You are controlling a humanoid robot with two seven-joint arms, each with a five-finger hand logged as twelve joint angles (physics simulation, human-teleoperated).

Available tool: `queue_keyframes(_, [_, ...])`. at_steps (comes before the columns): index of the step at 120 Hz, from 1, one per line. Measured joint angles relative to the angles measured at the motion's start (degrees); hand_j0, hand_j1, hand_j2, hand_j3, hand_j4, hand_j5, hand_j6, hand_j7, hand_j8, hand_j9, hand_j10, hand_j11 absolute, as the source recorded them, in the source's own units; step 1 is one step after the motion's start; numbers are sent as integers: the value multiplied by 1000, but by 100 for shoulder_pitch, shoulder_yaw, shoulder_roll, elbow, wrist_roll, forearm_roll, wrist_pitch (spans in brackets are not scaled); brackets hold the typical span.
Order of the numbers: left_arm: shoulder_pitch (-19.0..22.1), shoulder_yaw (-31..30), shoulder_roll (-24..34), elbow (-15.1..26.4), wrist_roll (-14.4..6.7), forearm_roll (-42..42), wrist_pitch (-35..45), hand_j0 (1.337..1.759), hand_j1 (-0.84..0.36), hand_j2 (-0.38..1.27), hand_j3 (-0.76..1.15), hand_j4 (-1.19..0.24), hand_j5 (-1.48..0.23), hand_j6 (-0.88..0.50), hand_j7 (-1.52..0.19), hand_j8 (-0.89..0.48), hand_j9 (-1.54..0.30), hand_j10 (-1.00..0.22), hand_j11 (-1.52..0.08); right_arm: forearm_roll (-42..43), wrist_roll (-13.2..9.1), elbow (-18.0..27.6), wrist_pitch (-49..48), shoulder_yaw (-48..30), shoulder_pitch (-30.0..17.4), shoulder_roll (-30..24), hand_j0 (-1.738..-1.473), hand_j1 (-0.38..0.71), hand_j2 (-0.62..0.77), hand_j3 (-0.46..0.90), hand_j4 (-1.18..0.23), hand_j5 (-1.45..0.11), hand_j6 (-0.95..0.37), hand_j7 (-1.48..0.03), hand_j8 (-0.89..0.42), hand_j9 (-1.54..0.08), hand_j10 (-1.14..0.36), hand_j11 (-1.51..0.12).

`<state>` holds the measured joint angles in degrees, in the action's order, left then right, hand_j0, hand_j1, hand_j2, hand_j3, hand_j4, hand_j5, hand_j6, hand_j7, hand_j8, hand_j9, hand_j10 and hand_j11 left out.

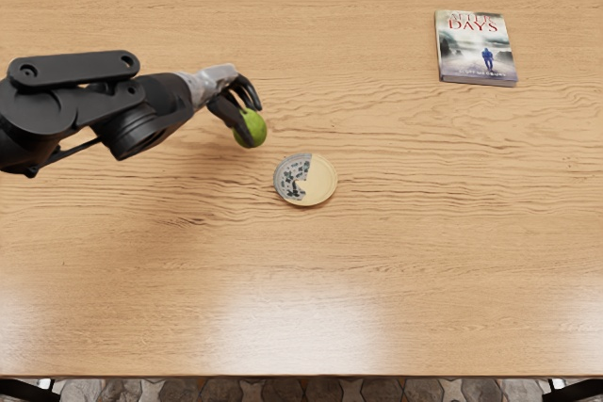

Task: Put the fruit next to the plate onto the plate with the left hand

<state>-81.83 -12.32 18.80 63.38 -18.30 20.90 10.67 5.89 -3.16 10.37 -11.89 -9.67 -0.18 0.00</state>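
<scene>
Your left hand [229,96] gripped the green fruit [254,129] — fingers curled round it. It was near the plate [323,182].

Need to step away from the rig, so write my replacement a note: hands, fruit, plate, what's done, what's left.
Left hand: fingers curled around the green fruit.
Right hand: not in view.
Fruit: in the left hand, just up-left of the plate, not on it. Cannot tell whether it is off the table.
Plate: mid-table, nothing on it.
Book: far right corner, out of the way.
Done: fruit grasped.
Left: carry it over the plate, set it down, let go.
</scene>
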Motion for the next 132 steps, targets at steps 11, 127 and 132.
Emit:
queue_keyframes(11, [-6,43,-107,2,1,-2,-2,1656,-406,705,0,-757,-1086,-462,-1044,-459,-1034,-782,-1034,0,0,0,-1,0,0,0,-1658,-349,0,0,0,0,0,0,0,0,0,0])
queue_keyframes(127, [108,147,-703,-2,0,-149,-1,1656,-394,748,0,-764,-1072,-517,-1044,-522,-1033,-784,-1033,0,0,0,-1,0,0,0,-1658,-349,0,0,0,0,0,0,0,0,0,0])
queue_keyframes(132, [139,144,-704,-7,-1,-147,1,1657,-398,768,0,-766,-1069,-515,-1044,-535,-1032,-785,-1032,0,0,0,-1,0,0,0,-1658,-349,0,0,0,0,0,0,0,0,0,0])
